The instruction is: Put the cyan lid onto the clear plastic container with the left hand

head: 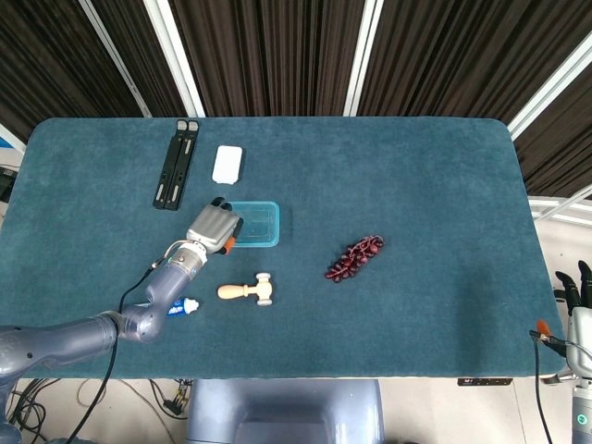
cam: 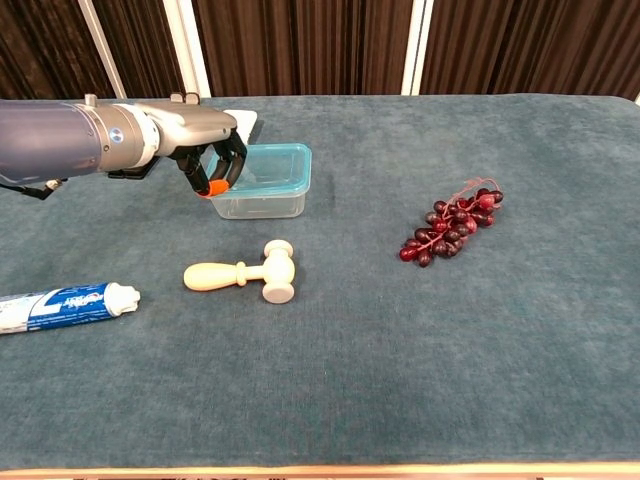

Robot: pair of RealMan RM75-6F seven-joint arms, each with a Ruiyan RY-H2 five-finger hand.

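While the cyan lid [cam: 266, 162] sits flat on the clear plastic container [cam: 262, 198] left of the table's middle, the left hand [cam: 205, 145] hangs over the container's left end, its fingers [cam: 212, 172] curled downward with nothing visibly held between them; whether they touch the lid's edge cannot be told. From the head view the hand [head: 214, 227] overlaps that same left end, the arm running down toward the near-left corner.

Behind the container, toward the far edge, lie a white rectangular block [head: 227, 164] and a black folded bar tool [head: 176, 163], both apart from the container. Near the front, a wooden mallet [cam: 244, 272] lies on its side just ahead of the container, and a toothpaste tube [cam: 62, 305] lies by the left edge under the arm's line. A bunch of dark red grapes [cam: 451, 221] rests well to the right. Broad bare teal tabletop [head: 435, 185] spreads beyond the grapes to the right and far edges.

The right hand [head: 575, 289] shows only past the table's right edge, fingertips upright; its spread cannot be told.
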